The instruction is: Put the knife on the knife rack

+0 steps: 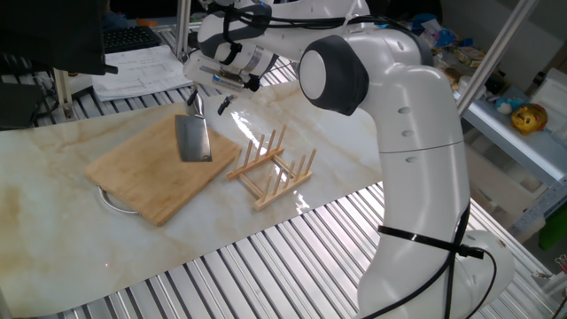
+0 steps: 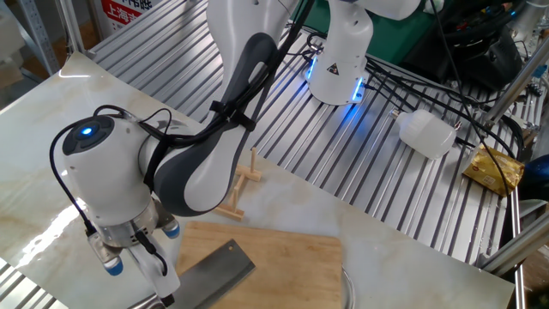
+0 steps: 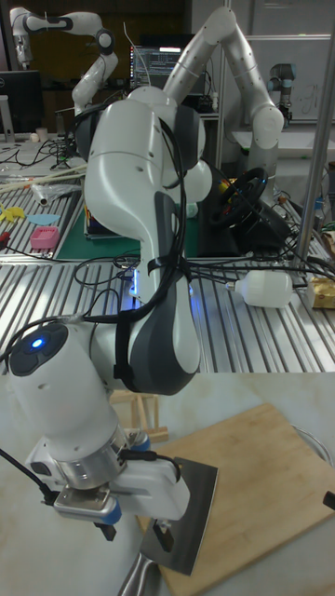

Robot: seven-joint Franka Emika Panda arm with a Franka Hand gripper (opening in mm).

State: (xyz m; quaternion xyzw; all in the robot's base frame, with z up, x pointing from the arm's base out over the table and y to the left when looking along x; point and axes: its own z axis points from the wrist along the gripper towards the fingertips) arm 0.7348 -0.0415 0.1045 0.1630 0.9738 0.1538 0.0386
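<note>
- two fingers of the gripper [image 1: 210, 103] stand apart, astride the short silver handle of the knife [image 1: 193, 137]; nothing is gripped, as far as these views show.
- the knife lies flat on the bamboo cutting board [image 1: 151, 168], blade toward the camera in one fixed view, handle end up by the gripper. in the tall fixed view the grey blade [image 3: 186, 517] pokes out under the wrist.
- the knife rack [image 1: 273, 168] sits on the marble table [image 1: 53, 230], just beside the board's right edge, apart from the knife.
- step in hand, by my reading: the release. for a new grasp, the jaws should close square on the handle, low enough to catch it, since the handle is thin and lies near the board.
- a grip close to the blade would help; a broad steel blade will likely swing a loosely held handle.
- for the rack, the blade probably needs turning on edge so it slides between two rows of pegs.
- risk: a tilted knife could knock the light rack along the smooth table.
</note>
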